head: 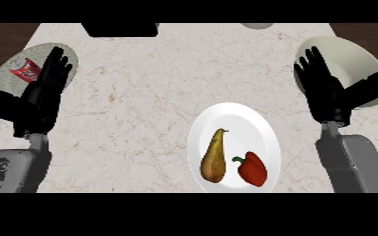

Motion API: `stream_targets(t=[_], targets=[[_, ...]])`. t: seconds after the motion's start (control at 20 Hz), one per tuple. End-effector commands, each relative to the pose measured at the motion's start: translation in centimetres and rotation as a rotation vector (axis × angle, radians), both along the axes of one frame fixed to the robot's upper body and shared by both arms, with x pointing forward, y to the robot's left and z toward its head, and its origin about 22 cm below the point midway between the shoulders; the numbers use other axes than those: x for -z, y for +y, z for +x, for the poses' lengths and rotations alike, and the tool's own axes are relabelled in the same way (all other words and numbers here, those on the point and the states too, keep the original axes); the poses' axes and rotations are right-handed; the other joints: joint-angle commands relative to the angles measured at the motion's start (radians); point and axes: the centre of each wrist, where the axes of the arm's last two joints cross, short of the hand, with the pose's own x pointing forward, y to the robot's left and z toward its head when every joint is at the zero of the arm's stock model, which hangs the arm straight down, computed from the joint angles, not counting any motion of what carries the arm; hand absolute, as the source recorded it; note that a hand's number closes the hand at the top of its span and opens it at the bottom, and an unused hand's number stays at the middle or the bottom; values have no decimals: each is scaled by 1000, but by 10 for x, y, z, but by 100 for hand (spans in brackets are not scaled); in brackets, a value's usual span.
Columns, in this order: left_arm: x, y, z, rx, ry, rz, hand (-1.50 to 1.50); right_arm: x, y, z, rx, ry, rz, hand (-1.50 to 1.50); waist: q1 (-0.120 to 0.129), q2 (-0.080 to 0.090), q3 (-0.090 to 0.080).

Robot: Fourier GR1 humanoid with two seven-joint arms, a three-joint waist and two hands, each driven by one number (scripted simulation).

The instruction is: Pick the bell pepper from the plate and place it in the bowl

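We see the fingers (316,62) of the right hand (322,87) straight and pointing up at the right of the frame, holding nothing, and they overlap the cream bowl (347,55) in the upper right corner. The left hand (43,87) at the left of the frame is likewise open, its fingers extended upward and empty, lying over the edge of a grey plate (65,52) in the upper left that carries a red soda can (26,70). Both grey forearms come in from the lower edge. On the marbled counter (148,90), lower centre-right, we find a white plate (235,147); the red bell pepper (252,168) lies on its lower right part, just beside a brownish-yellow pear (214,156) to its left. The pepper is well apart from both hands.
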Motion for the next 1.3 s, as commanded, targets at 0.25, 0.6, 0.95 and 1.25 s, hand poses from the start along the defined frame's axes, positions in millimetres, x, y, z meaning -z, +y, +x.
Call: stream_targets(t=[0.25,0.6,0.95,1.25], targets=[[10,-44,0,157,6,-23,0,4,92,-41,-961,-100,-474,150,50,22,-7],[31,-69,-21,126,48,-64,0,54,53,-128,-583,-496,-342,-150,-28,26,4],[39,-61,-26,149,64,-61,0,5,25,-169,-512,-657,-538,-150,-5,30,0],[41,-73,-11,162,56,-59,0,-52,25,-171,-488,-507,-735,-150,-6,32,-1]])
